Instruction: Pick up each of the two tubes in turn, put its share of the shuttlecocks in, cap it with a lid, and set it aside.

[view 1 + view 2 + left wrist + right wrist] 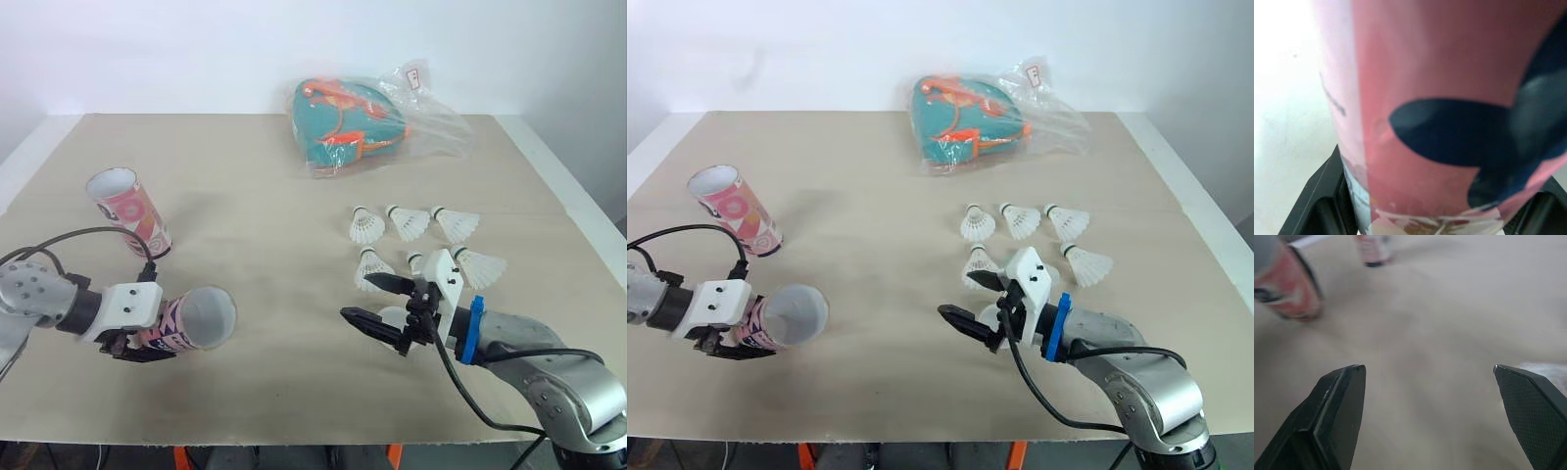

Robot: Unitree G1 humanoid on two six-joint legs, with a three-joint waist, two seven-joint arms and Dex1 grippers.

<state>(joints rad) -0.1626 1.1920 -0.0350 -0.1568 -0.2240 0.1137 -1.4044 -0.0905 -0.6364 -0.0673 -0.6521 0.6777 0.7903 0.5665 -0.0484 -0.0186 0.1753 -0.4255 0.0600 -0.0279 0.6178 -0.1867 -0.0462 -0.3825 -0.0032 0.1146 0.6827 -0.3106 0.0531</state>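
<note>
**Inspector:** Obstructions?

**Assistant:** The held tube (201, 318) covers part of the left gripper's fingers. One shuttlecock (394, 316) lies partly behind the right gripper (358, 297).

**Inspector:** Wrist views?

**Assistant:** Left: that tube is blurred and cropped by the top edge. Right: both tubes are smeared, and the second tube (1373, 249) is cut by the top edge.

**Inspector:** Legibility?

**Assistant:** Print on the bag label (413, 76) is too small to read.

Left arm comes in from left, forearm near level – left hand (137, 345) clamped round tube (196, 318), tube lying sideways. Right arm bent in from right – right hand (356, 297) fingers spread wide, pointing left.
</note>
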